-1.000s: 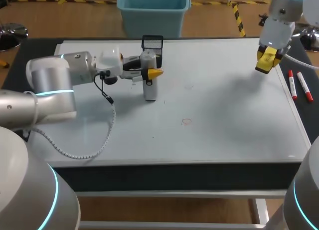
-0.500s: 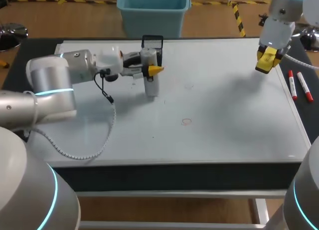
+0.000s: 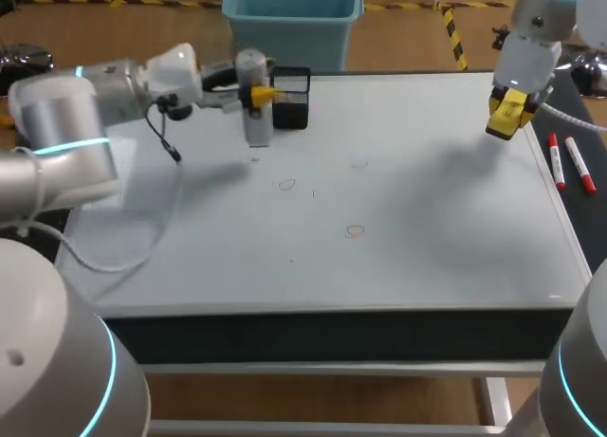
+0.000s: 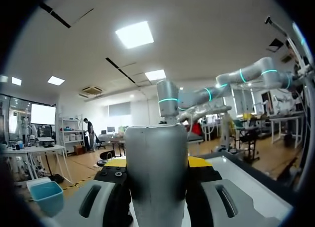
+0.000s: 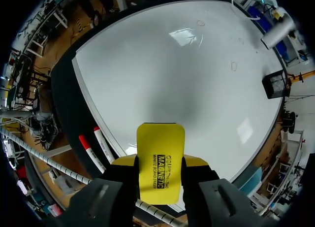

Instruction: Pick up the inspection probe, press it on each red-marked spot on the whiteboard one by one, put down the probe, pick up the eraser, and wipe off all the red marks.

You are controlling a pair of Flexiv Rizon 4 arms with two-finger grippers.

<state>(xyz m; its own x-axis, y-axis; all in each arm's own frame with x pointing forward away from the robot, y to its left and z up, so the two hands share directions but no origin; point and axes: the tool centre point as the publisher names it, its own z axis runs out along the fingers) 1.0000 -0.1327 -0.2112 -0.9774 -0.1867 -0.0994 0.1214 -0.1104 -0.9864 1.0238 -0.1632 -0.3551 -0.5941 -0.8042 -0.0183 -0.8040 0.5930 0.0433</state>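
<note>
The head view shows both arms at once. The left arm (image 3: 85,105) comes in over the far left of the whiteboard (image 3: 427,228), and the left jaws are closed on the probe (image 3: 254,115). The probe stands upright with its long axis vertical, just beside the black holder (image 3: 290,98). Its lower end is clear of the board. Faint red marks (image 3: 355,231) lie near the middle of the board, well apart from the probe.

In the left wrist view the probe (image 4: 156,173) is a broad silver cylinder crossing between the jaws. It hides part of the room behind it.

The right wrist view looks down on the whiteboard (image 5: 162,74). It shows the right jaws gripping the yellow eraser (image 5: 160,160), whose long axis runs out along the fingers. Two markers (image 5: 93,141) lie on the dark surface (image 5: 74,109) beside the board's edge. The red marks (image 5: 234,66), holder (image 5: 274,83) and probe (image 5: 274,34) are far ahead.
</note>
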